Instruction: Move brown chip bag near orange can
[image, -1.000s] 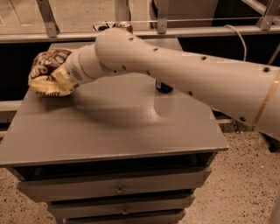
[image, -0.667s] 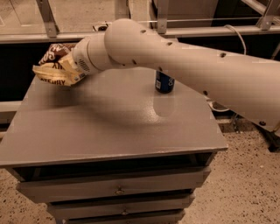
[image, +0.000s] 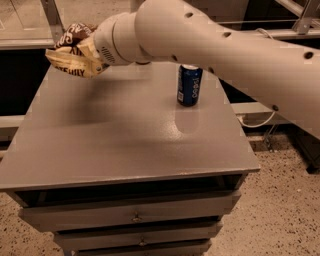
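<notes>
The brown chip bag (image: 72, 50), dark brown with tan-yellow edges and white lettering, hangs in the air above the far left corner of the grey cabinet top (image: 120, 135). My gripper (image: 89, 50) is at the end of the big white arm that reaches in from the right. It is shut on the bag's right end and holds it clear of the surface. The orange can is not in view; the arm covers the back of the cabinet top.
A blue Pepsi can (image: 190, 85) stands upright on the right part of the cabinet top, just under the arm. The cabinet has drawers (image: 135, 215) in its front. Metal rails and dark shelving run behind it. Speckled floor lies to the right.
The bag has been lifted off the cabinet's back left corner and carried up and a little to the right. The arm has risen, and the blue can now shows almost fully.
</notes>
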